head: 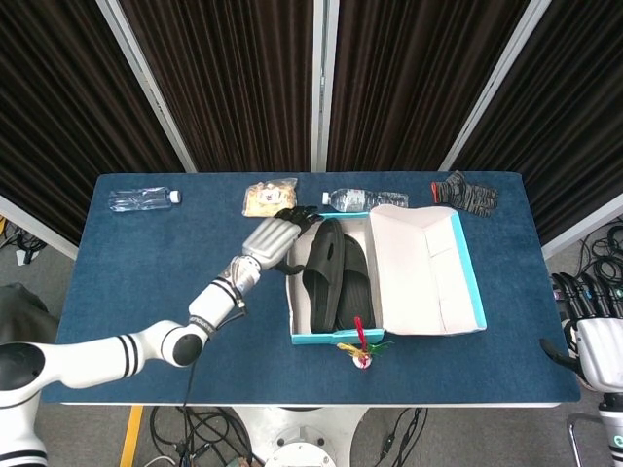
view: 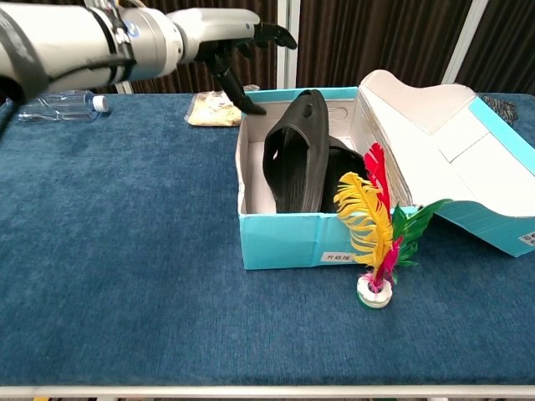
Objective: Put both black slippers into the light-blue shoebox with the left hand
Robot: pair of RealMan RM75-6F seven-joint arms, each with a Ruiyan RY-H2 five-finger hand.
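Both black slippers lie inside the light-blue shoebox, one leaning on the other. The box's lid is folded open to the right. My left hand hovers above the box's far left corner, fingers spread and holding nothing. My right hand hangs off the table's right edge, low in the head view; whether it is open or shut cannot be told.
A feather shuttlecock stands right in front of the box. Along the far edge lie a water bottle, a snack bag, a second bottle and a dark glove.
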